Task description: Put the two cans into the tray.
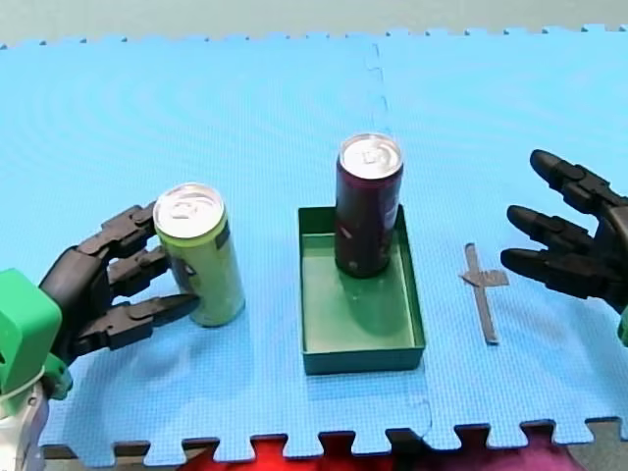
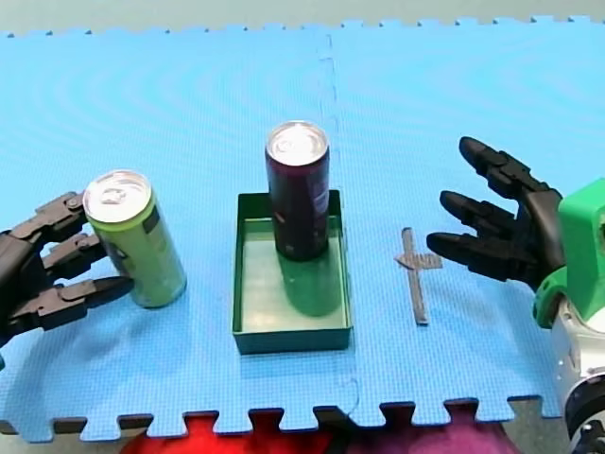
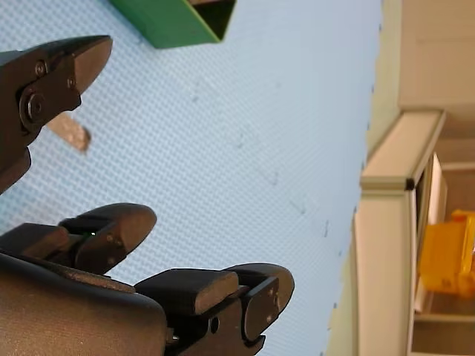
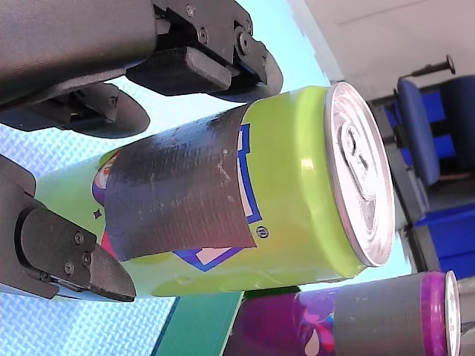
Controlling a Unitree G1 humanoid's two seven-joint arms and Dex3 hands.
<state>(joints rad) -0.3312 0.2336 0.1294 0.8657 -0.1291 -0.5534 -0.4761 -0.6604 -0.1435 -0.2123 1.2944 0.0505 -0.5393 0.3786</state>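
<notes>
While the purple can [image 1: 368, 211] stands in the tray [image 1: 301, 285], the left hand [image 1: 108, 285] grips the upright green can [image 1: 206, 260] on the mat [image 1: 196, 118], left of the tray; the empty right hand [image 1: 574, 245] hovers near the mat's right edge.

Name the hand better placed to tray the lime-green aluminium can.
Left: the left hand closes around the lime-green aluminium can beside the green rectangular tray; the right hand is across it, empty.
</notes>
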